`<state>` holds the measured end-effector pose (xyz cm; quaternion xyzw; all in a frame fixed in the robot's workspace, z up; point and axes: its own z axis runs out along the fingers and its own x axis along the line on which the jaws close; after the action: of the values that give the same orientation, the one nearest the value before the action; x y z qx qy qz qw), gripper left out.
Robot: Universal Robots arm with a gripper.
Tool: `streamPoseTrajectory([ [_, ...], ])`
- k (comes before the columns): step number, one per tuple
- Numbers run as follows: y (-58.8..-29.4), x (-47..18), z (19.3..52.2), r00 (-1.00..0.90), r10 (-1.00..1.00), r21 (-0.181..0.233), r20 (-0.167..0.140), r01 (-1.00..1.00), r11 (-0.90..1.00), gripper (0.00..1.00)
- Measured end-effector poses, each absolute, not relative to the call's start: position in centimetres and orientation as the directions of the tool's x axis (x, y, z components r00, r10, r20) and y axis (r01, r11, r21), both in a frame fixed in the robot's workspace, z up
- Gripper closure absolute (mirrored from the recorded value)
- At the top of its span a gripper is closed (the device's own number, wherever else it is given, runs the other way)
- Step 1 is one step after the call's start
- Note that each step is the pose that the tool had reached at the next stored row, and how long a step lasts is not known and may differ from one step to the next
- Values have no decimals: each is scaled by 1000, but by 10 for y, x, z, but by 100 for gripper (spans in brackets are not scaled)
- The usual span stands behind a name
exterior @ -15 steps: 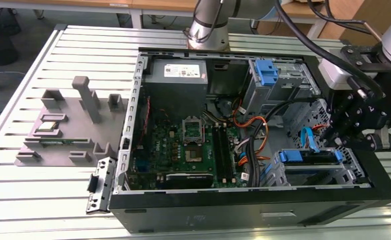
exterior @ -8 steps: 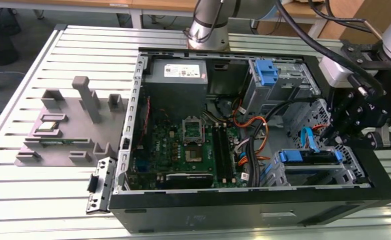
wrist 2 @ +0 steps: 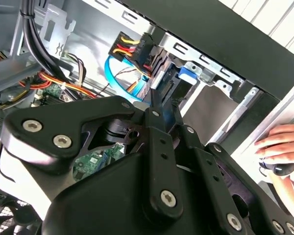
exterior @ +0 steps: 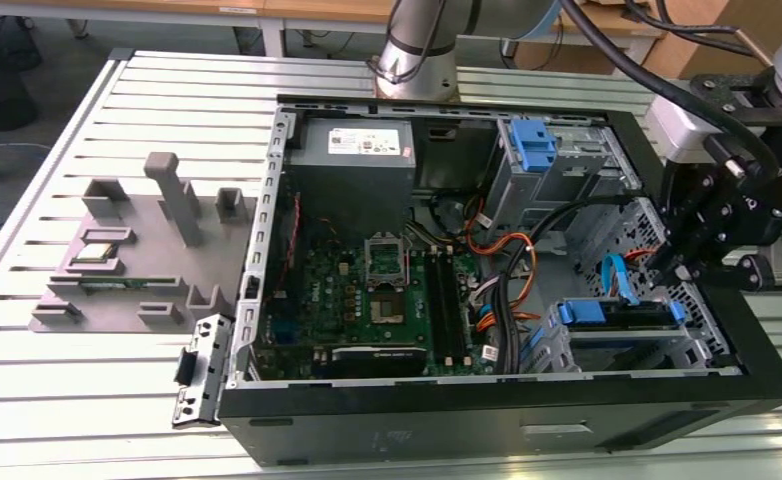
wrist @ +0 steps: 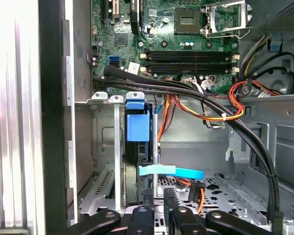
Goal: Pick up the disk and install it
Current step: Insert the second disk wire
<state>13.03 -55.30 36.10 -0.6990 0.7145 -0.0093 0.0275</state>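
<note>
Disk (exterior: 614,313): hard drive on edge in drive cage of computer case (exterior: 498,405), blue rail (wrist: 137,126) showing. Probably dense, stiff, shock-sensitive; hold by side rails. Gripper (exterior: 663,270) just above; slightly open.

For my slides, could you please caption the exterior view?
Gripper beside the blue-railed disk inside the open computer case.

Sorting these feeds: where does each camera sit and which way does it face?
Exterior view: high, looking down into the open computer case; arm, gripper at the exterior view's right.
First wrist view: behind the gripper, facing the disk in its bay.
Second wrist view: behind the gripper, facing cables, a person's hand.
All share the gripper.
</note>
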Motion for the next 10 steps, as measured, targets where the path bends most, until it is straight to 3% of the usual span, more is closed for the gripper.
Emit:
streamPoseTrajectory([
  [10, -540, 135, 361, -21, -999, -51, -39, -998, 23, 77],
])
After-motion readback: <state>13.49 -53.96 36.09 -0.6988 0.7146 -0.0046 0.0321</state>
